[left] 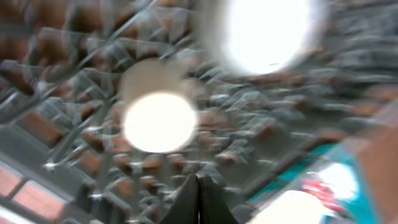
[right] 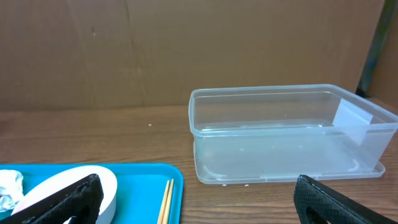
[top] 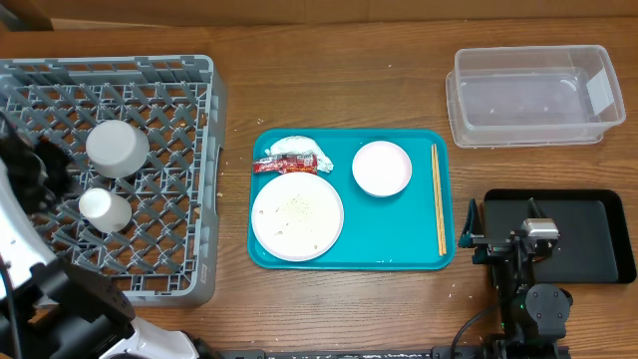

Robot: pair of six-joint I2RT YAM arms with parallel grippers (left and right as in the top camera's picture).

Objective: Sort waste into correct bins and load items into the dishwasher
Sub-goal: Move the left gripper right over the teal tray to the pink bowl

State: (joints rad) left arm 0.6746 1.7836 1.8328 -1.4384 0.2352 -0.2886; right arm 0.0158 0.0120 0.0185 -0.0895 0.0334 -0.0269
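Observation:
The grey dish rack holds an upturned pale grey-blue bowl and a white cup. My left gripper hovers over the rack's left side, shut and empty. Its blurred wrist view shows the shut fingertips, the cup and the bowl. On the teal tray lie a white plate with rice crumbs, a crumpled napkin, a red wrapper, a small white bowl and chopsticks. My right gripper is open and empty beside the tray's right edge.
The clear tub stands at the back right and also shows in the right wrist view. The black tray lies at the front right, partly under my right arm. The right wrist view shows the chopsticks and the small bowl.

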